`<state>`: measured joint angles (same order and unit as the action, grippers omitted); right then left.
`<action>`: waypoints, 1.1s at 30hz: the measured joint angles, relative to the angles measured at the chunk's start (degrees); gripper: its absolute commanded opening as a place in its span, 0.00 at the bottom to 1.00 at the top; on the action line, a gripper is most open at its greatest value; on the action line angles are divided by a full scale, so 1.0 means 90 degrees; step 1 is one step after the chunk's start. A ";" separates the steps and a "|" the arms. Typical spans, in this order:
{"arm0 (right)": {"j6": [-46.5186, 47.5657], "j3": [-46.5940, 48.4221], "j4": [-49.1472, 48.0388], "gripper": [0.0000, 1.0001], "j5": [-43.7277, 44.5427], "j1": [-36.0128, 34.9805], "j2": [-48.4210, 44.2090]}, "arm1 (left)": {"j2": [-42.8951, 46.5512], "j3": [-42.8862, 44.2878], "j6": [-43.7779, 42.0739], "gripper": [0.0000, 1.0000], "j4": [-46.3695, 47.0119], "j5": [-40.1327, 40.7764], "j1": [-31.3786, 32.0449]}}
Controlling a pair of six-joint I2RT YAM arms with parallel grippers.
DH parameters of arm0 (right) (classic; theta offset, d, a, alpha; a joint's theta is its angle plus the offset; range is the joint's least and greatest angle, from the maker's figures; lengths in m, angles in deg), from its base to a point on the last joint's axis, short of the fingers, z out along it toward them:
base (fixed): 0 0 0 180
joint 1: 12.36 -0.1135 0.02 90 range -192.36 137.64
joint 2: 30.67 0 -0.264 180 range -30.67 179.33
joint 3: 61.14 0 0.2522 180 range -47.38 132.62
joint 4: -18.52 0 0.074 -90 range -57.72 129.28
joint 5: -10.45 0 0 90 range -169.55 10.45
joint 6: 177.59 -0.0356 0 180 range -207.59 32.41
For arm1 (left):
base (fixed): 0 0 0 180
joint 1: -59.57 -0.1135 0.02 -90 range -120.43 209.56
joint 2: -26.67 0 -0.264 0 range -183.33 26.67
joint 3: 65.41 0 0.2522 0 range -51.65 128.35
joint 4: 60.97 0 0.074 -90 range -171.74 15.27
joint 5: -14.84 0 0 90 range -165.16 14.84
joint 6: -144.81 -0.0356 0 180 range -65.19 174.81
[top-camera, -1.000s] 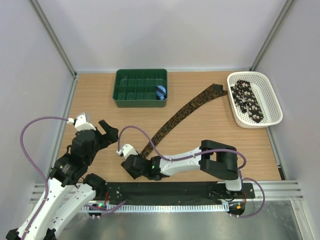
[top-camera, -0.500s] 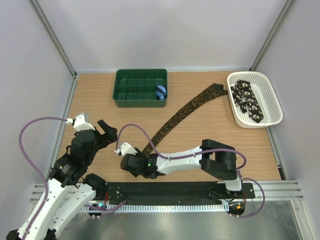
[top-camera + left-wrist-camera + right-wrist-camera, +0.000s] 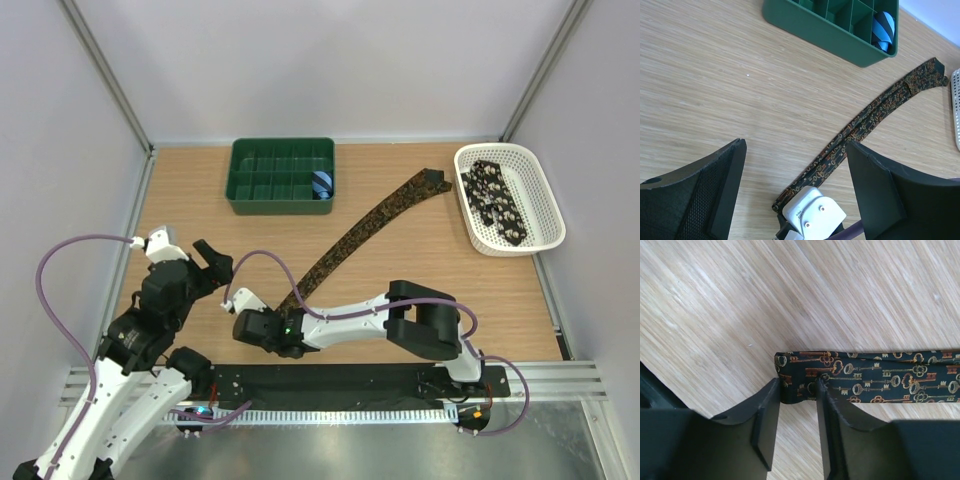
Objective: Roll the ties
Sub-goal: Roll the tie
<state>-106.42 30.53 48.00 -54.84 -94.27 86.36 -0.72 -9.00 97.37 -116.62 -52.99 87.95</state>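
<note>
Well, the right gripper [image 3: 796,388], narrowly spread, straddles the near end of the brown tie [image 3: 360,232], which runs far-right.

The light wooden table [image 3: 200,250] carries 3 things directly. A green tray [image 3: 280,206] sits at 11 o'clock, near the far edge. A white basket [image 3: 538,195] sits at 2 o'clock. 1 dark patterned tie [image 3: 360,231] lies flat in a long curve from 6 o'clock towards 1 o'clock, ending just beside the basket.
</note>
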 measured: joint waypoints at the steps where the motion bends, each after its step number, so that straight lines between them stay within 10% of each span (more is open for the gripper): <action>1: 0.0000 0.0000 0.0007 0.30 0.0010 0.0002 0.0000 | 0.0007 0.0000 0.0000 0.85 0.0000 0.0002 0.0000; 12: -0.0017 -0.0197 -0.0143 0.12 -0.0233 0.0204 -0.0148 | -0.0049 -0.0029 -0.0024 0.84 0.0143 -0.0124 -0.0002; 33: -0.2749 -0.3640 -0.4524 0.12 -0.5841 0.2963 -0.1506 | -0.0080 -0.2404 0.0049 0.85 0.2033 -0.2348 0.0049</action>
<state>-131.17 -2.24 7.28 -107.40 -67.61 72.81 -1.45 -30.64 97.81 -98.33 -74.12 88.38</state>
